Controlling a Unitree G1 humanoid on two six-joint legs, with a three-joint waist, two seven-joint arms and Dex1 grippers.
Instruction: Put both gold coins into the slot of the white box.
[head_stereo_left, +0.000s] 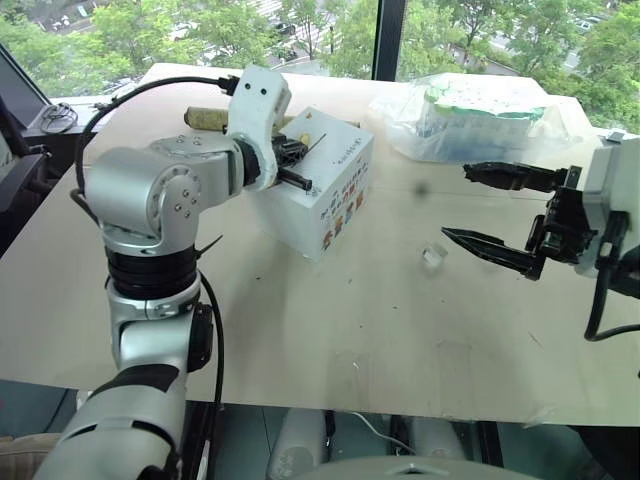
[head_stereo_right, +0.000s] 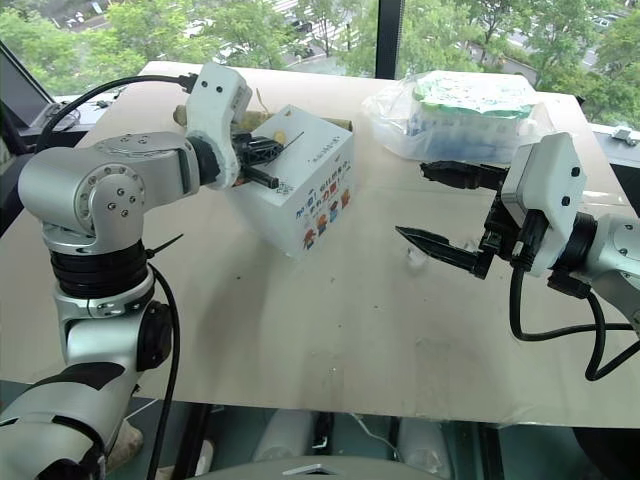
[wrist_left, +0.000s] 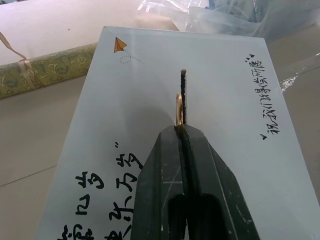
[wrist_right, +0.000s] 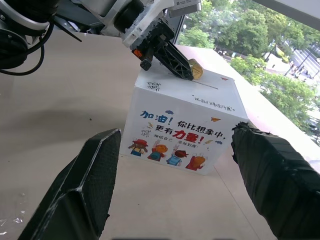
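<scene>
The white box (head_stereo_left: 325, 205) stands on the table with black handwriting on its top and colourful pictures on its front side. Its slot (wrist_left: 183, 92) is a thin dark slit in the top face. My left gripper (wrist_left: 181, 129) is shut on a gold coin (wrist_left: 178, 107), held on edge with its far rim right at the slot. The coin (wrist_right: 196, 70) also shows from the side, just above the box top. To the right of the box, my right gripper (head_stereo_left: 455, 202) hovers above the table, open with nothing between its fingers and pointing at the box (wrist_right: 180, 125).
A clear plastic bag (head_stereo_left: 470, 115) with green-white contents lies at the back right. A green patterned roll (wrist_left: 45, 75) lies behind the box. A tiny clear block (head_stereo_left: 434, 257) sits on the table under my right gripper. The table's front edge (head_stereo_left: 320, 400) is near.
</scene>
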